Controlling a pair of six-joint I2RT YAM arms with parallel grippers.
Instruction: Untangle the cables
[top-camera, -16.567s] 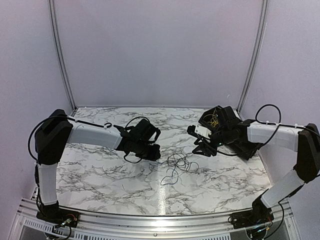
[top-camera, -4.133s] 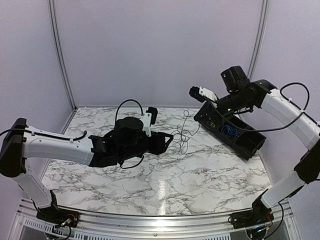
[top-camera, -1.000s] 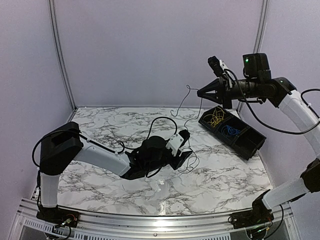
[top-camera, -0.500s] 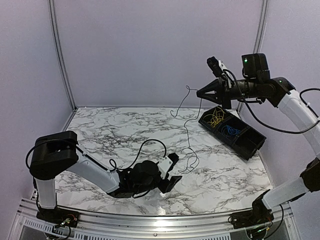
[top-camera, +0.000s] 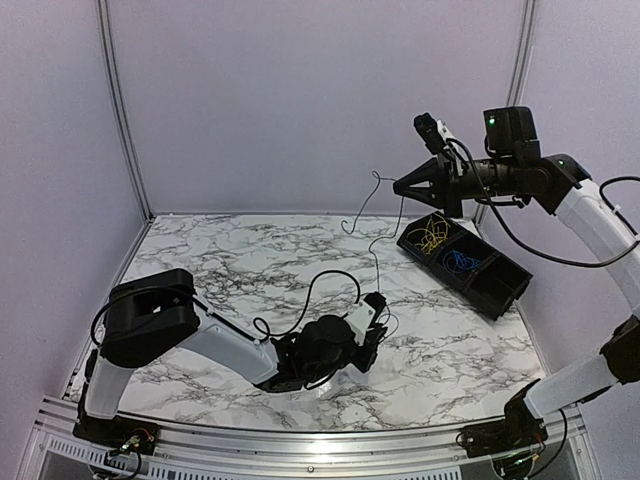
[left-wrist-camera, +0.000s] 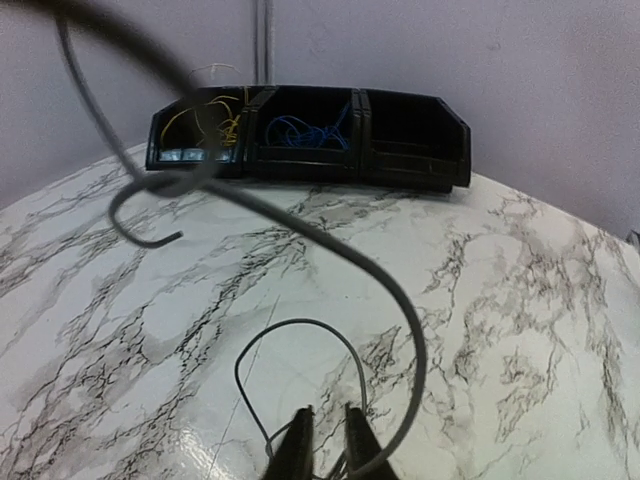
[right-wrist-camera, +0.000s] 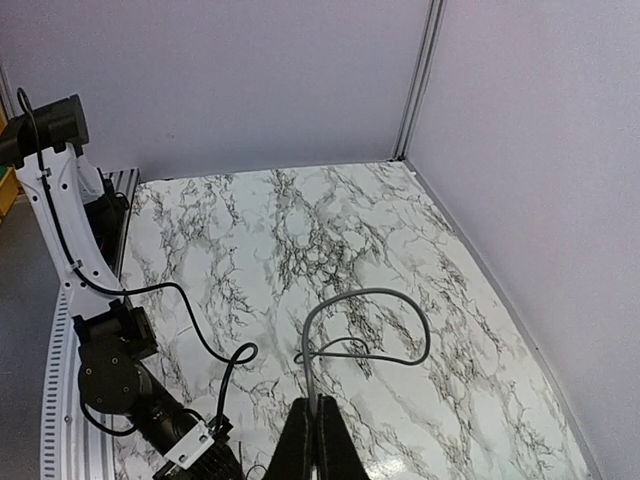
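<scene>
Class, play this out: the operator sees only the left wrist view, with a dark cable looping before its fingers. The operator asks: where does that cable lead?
Observer: Up to the right gripper, which is high above the table.
Operator: Is it gripped there?
Observer: Yes. The right wrist view shows the jaws shut on the black cable.
Operator: Is it taut?
Observer: No. In the top view it hangs in slack curls down to the left gripper.
</scene>
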